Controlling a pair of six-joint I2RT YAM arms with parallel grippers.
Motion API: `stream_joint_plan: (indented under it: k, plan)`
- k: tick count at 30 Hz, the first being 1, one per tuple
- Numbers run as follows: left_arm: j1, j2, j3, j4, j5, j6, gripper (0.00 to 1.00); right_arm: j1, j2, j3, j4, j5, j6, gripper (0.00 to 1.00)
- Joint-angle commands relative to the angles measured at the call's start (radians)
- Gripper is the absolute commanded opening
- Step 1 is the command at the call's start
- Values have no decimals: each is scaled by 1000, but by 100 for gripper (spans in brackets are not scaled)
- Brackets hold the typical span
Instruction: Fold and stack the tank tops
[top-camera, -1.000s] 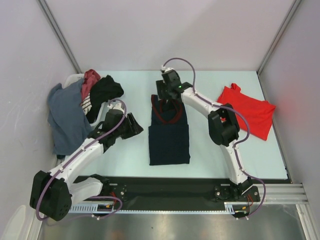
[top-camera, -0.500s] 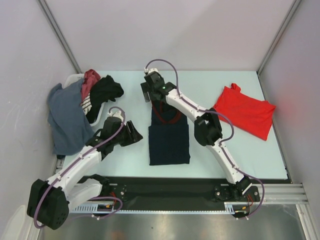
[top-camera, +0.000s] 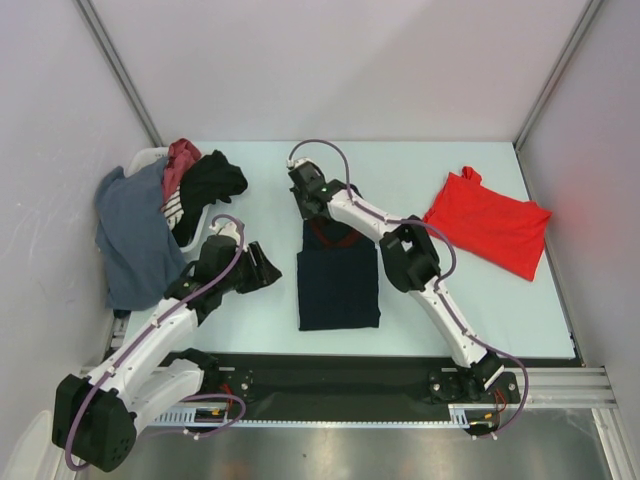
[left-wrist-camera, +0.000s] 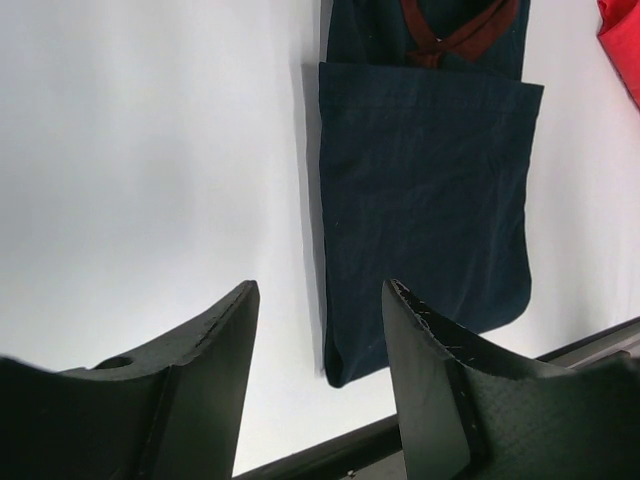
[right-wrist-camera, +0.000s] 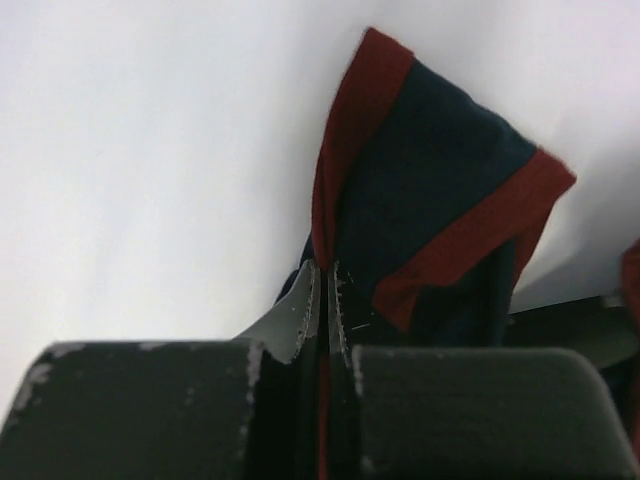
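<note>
heaped basket (top-camera: 140, 158) left, red tank top (top-camera: 490, 222) right, navy tank top (top-camera: 338, 285) between.

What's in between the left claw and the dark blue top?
Only bare white table lies between the left claw and the navy tank top. The top view and the left wrist view both show that strip.

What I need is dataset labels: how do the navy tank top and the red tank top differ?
The navy tank top has maroon trim; the red tank top is plain. The navy one lies in the middle, folded into a rectangle; the red one lies skewed at the right. The right tool is shut on the navy top's trim; nothing touches the red one. Both rest on the table.
</note>
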Motion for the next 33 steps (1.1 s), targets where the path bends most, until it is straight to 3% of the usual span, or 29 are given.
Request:
stream_joint_plan:
  k: [1,6,10,18,23,28,31,33]
  plan:
    - [10,-13,-8,3,3,24,58,-37,-127,-125,195,-184,53,0]
    - [12,-32,-21,3,6,24,58,-143,-226,-307,442,-528,196,0]
    - [10,-30,-30,11,13,23,58,-185,-233,-346,530,-665,266,1]
    - [10,-21,-34,23,21,21,58,-214,-266,-453,677,-795,296,3]
    - [10,-10,-34,34,26,20,58,-197,-292,-456,639,-765,228,4]
    - [10,-9,-39,35,32,21,57,-275,-266,-504,721,-740,377,9]
    - [12,-13,-41,34,29,23,57,-301,-249,-527,752,-719,430,14]
    - [10,-10,-39,34,29,23,57,-307,-233,-518,736,-705,443,28]
